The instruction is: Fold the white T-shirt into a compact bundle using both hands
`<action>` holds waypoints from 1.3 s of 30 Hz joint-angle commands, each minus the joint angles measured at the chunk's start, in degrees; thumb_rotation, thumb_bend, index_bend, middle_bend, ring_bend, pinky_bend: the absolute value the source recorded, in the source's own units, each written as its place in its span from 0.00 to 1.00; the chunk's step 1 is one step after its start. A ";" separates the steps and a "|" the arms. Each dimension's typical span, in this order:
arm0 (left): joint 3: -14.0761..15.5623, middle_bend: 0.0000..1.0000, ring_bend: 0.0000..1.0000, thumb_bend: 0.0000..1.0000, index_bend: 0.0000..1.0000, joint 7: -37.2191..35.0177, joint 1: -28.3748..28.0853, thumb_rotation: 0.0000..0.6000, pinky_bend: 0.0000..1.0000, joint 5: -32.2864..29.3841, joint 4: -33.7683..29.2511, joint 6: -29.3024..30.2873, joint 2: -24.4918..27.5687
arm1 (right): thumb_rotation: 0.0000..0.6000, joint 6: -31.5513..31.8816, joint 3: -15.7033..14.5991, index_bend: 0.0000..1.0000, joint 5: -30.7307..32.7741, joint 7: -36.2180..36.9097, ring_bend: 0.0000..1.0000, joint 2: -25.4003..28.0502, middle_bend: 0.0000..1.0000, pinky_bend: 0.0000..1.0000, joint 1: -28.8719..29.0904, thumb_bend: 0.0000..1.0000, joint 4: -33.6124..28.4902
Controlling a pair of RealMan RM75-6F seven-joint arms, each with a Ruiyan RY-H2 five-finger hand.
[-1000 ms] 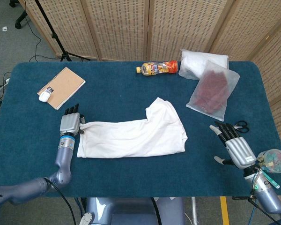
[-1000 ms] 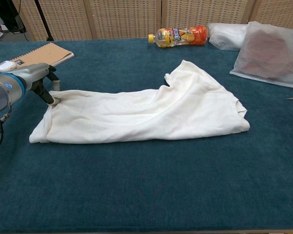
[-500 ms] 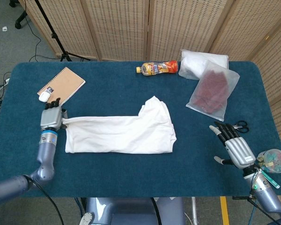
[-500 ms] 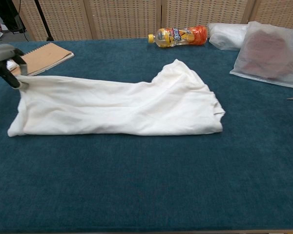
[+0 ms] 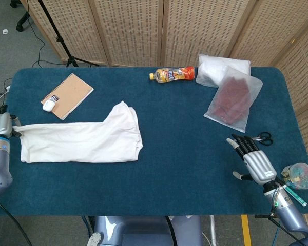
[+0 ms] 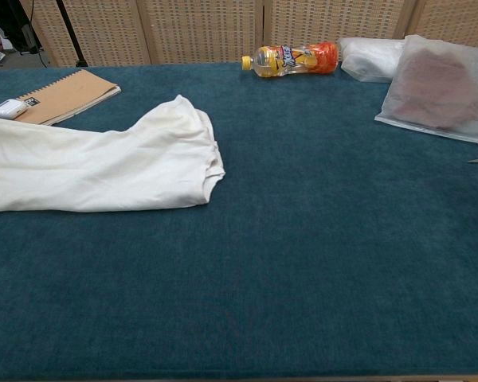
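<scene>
The white T-shirt (image 5: 82, 139) lies stretched in a long strip on the left part of the blue table (image 5: 174, 154); in the chest view the T-shirt (image 6: 95, 163) runs off the left edge. My left hand (image 5: 1, 126) is at the table's left edge and pinches the shirt's left end. My right hand (image 5: 251, 159) hovers near the table's right front corner, fingers spread, holding nothing, far from the shirt. Only a fingertip of my right hand shows in the chest view, at the right edge.
A brown notebook (image 5: 68, 95) with a white earbud case (image 5: 49, 105) lies behind the shirt. An orange bottle (image 5: 173, 74), a white bag (image 5: 222, 67) and a clear pouch of red cloth (image 5: 232, 98) sit at the back right. Scissors (image 5: 261, 137) lie beside my right hand.
My left hand has dragged the shirt well to the left, to the table's left edge. My right hand has shifted only slightly.
</scene>
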 commanded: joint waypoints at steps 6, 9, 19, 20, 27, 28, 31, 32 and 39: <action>-2.94 0.00 0.00 0.67 0.80 -11.29 2.31 1.00 0.00 4.36 -7.14 -6.80 5.29 | 1.00 0.06 0.12 0.00 -0.07 0.04 0.00 0.05 0.00 0.00 0.02 0.00 -0.32; -4.62 0.00 0.00 0.67 0.80 -14.78 2.80 1.00 0.00 6.74 -13.30 -6.46 7.29 | 1.00 0.38 0.24 0.00 -0.09 0.27 0.00 0.27 0.00 0.00 -0.08 0.00 -0.46; -6.19 0.00 0.00 0.67 0.80 -11.83 -1.97 1.00 0.00 11.13 -30.05 8.20 3.54 | 1.00 1.03 0.51 0.00 -0.15 1.65 0.00 1.04 0.00 0.00 -0.29 0.01 -0.65; -6.24 0.00 0.00 0.67 0.80 -10.77 -2.85 1.00 0.00 10.62 -30.51 9.74 2.29 | 1.00 1.04 0.55 0.00 -0.11 1.78 0.00 1.07 0.00 0.00 -0.30 0.01 -0.61; -7.00 0.00 0.00 0.67 0.81 -2.47 -11.36 1.00 0.00 2.99 -25.33 14.88 -9.04 | 1.00 1.21 0.82 0.00 0.01 2.70 0.00 1.34 0.00 0.00 -0.31 0.01 -0.16; -7.17 0.00 0.00 0.67 0.81 -2.08 -12.24 1.00 0.00 2.05 -24.46 14.43 -10.13 | 1.00 1.22 0.85 0.00 0.06 2.81 0.00 1.36 0.00 0.00 -0.33 0.01 -0.11; -7.21 0.00 0.00 0.67 0.81 -0.31 -14.91 1.00 0.00 -0.05 -21.55 13.74 -13.41 | 1.00 1.19 0.97 0.00 0.30 3.14 0.00 1.46 0.00 0.00 -0.38 0.02 0.06; -7.26 0.00 0.00 0.67 0.81 0.07 -15.53 1.00 0.00 -0.45 -20.74 13.81 -14.26 | 1.00 1.16 1.00 0.00 0.36 3.21 0.00 1.48 0.00 0.00 -0.39 0.01 0.10; -7.90 0.00 0.00 0.67 0.81 2.30 -20.11 1.00 0.00 -3.06 -13.24 12.36 -20.76 | 1.00 0.88 1.13 0.00 0.78 3.58 0.00 1.52 0.00 0.00 -0.48 0.01 0.45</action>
